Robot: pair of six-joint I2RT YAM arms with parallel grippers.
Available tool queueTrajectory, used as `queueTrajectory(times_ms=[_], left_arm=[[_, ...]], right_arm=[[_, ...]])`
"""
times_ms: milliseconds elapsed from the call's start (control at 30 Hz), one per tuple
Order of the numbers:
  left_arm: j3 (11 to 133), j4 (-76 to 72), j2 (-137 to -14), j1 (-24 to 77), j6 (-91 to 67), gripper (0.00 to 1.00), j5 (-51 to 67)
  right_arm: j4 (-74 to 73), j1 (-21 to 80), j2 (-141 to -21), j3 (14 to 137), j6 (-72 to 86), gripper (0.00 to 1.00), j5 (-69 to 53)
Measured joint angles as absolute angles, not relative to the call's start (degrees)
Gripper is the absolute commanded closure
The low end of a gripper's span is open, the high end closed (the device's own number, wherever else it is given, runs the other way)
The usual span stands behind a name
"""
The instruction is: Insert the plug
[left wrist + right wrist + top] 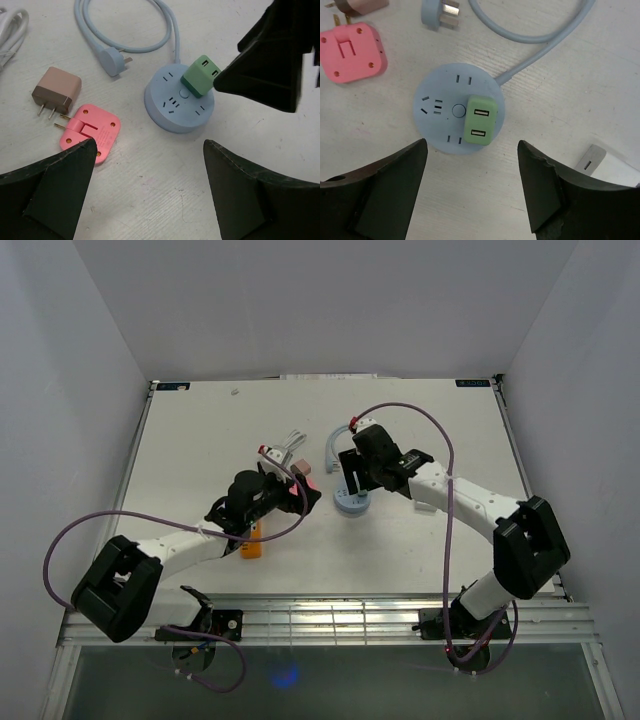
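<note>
The green plug (481,120), a small block with two USB ports facing up, stands on the top face of the round blue socket hub (436,125), over its right-hand outlet. Nothing holds it. My right gripper (472,150) hangs straight above the hub with its jaws wide open and empty, one finger on each side. In the left wrist view the plug (201,75) and hub (170,112) lie ahead of my left gripper (150,150), which is open and empty over bare table. From above, the right gripper (352,483) covers only the hub's back edge, with the left gripper (303,495) just left of it.
A pink flat adapter (90,132) and a brown two-pin adapter (56,90) lie left of the hub. The hub's blue cable loops behind it and ends in a wall plug (114,60). A white charger (610,167) lies to the right, and an orange object (250,543) lies under the left arm.
</note>
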State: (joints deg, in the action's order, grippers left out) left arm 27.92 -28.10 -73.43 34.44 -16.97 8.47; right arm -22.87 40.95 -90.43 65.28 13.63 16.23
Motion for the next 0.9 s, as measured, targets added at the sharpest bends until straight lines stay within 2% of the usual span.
queueTrajectory(times_ms=[500, 633, 900], left_arm=[[47.88, -14.50, -87.74, 29.30, -10.63, 0.02, 4.05], [52.75, -11.55, -93.86, 28.56, -6.55, 0.06, 4.40], [55.66, -7.31, -100.29, 28.23, -0.95, 0.07, 6.26]], right_arm=[[-19.90, 36.29, -75.68, 57.14, 5.93, 0.21, 9.67], [-19.20, 35.97, -73.23, 56.03, 5.17, 0.21, 6.94], [-18.17, 35.24, -69.91, 55.11, 4.03, 0.21, 3.84]])
